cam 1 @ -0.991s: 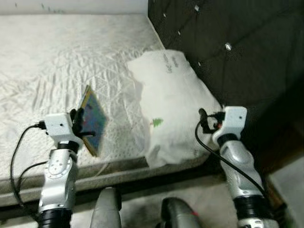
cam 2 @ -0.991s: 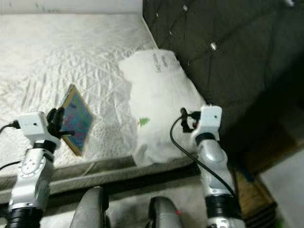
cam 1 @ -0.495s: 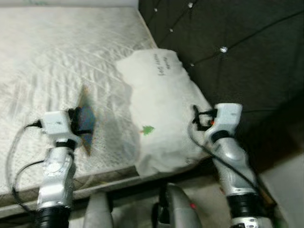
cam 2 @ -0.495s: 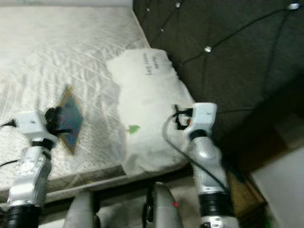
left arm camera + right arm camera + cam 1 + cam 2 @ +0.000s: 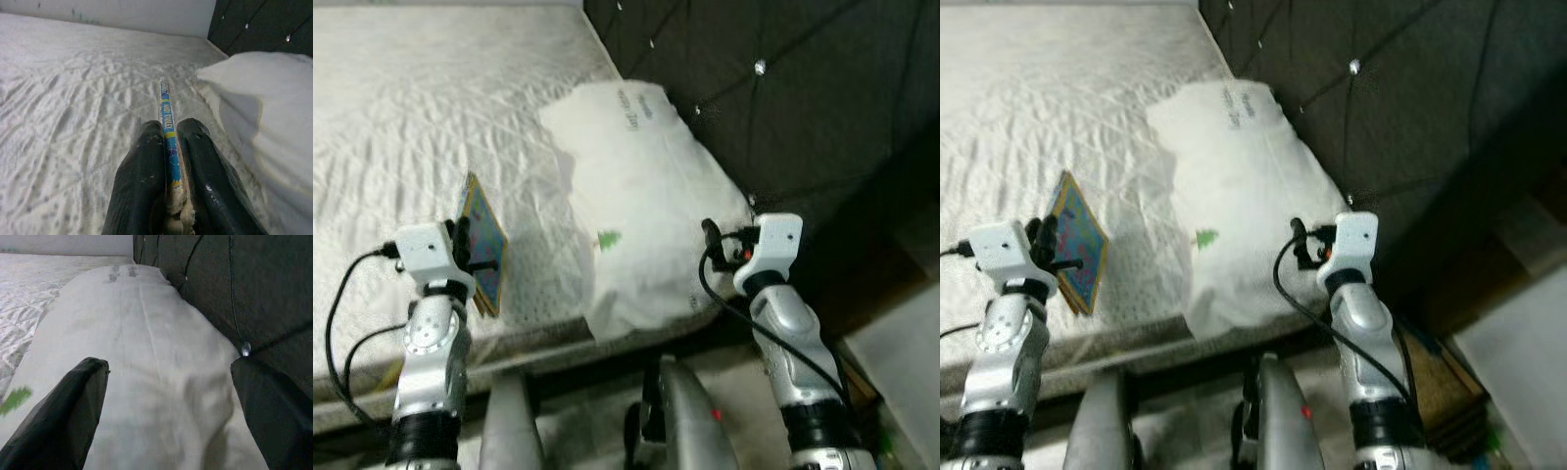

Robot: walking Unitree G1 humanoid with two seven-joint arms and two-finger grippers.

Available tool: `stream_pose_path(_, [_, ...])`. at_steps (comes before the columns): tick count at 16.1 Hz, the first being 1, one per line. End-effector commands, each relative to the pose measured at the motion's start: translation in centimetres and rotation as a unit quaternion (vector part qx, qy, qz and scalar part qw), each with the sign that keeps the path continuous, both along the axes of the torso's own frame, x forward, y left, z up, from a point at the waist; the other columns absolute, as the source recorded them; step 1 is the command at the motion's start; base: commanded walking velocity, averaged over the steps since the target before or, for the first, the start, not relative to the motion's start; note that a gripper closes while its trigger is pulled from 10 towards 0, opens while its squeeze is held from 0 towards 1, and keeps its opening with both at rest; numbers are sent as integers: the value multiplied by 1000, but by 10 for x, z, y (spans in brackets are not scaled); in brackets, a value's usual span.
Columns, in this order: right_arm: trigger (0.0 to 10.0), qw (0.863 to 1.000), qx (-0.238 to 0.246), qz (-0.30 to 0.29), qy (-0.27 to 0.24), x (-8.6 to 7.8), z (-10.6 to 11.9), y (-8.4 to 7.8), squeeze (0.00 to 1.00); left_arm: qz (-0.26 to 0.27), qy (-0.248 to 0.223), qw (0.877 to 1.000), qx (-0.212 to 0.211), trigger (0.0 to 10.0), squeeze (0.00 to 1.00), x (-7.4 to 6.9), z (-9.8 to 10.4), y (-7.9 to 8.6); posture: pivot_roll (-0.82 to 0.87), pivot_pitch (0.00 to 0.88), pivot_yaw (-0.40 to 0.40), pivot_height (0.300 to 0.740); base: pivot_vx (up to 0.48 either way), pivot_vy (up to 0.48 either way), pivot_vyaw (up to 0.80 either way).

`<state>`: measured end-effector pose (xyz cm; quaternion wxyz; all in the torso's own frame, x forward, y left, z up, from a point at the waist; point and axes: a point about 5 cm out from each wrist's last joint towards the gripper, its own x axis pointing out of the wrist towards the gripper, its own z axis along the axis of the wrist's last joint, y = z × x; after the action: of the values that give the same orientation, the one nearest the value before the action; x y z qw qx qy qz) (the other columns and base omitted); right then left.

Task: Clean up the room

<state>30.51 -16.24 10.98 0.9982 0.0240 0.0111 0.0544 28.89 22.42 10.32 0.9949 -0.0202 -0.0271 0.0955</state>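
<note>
A: Where was the book?

B: Thin colourful book [image 5: 481, 242], held edge-up by the left gripper [image 5: 168, 161], over the mattress [image 5: 401, 117] near the bed's front edge. Fingers [image 5: 142, 186] clamped tight on its spine.

A: Room around it?

B: Open quilted mattress stretched away toward the bed's far edge and the left. To the right, the white pillow [image 5: 641, 206] lay at the bed's right corner, against the dark tufted headboard [image 5: 783, 88]; its lower end overhung the front edge.

A: Right gripper?

B: Right gripper [image 5: 171, 406] hung spread wide at the pillow's right end, by the front corner of the bed, holding nothing. Could not tell whether it touched the pillow.

A: What did the wrist views add?

B: Left wrist view showed the book's spine, blue with yellow lettering, too blurred to read. Head views gave the cover instead: blues and greens, yellow border. Right wrist view showed a headboard button [image 5: 246, 349] close by one finger [image 5: 274, 411].

A: Anything hard to make out?

B: Writing on the pillow's far end, unreadable. A small green mark [image 5: 607, 239] on its side. Grey rounded shapes at the lower edge of the head views, cut off.
</note>
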Motion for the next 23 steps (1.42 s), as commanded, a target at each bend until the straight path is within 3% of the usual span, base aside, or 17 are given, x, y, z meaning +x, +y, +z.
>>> stream_pose_path(1, [10000,1000,1,-4,0,-1,2,-3,0,-1,-28,1000,0,10000,0,4,10,2,44,119,-100,554,0,0,0])
stream_pose_path(3, [10000,1000,5,2,4,0,2,-3,0,-7,-41,999,-22,10000,0,11,15,5,41,128,-105,554,0,0,0])
stream_pose_path(6, [10000,988,69,123,55,-13,5,15,0,-18,-92,993,-76,10000,0,26,29,10,14,161,-119,554,0,0,0])
stream_pose_path(8, [10000,980,72,170,76,-27,6,17,0,-35,-113,989,-87,10000,0,31,30,10,-17,177,-124,554,0,0,0])
stream_pose_path(15, [10000,982,44,159,89,-54,17,-8,0,-41,-157,980,-116,10000,0,54,38,15,-152,206,-149,554,0,0,0])
stream_pose_path(17, [10000,983,38,161,80,-57,28,-12,0,-53,-153,965,-209,10000,0,67,35,0,-179,212,-167,554,0,0,0])
stream_pose_path(20, [10000,982,31,173,74,-58,34,-13,0,-63,-131,946,-288,10000,0,70,19,-26,-198,220,-184,554,0,0,0])
stream_pose_path(23, [10000,980,35,182,69,-55,38,-9,0,-57,-109,932,-340,10000,0,66,3,-42,-191,227,-185,554,0,0,0])
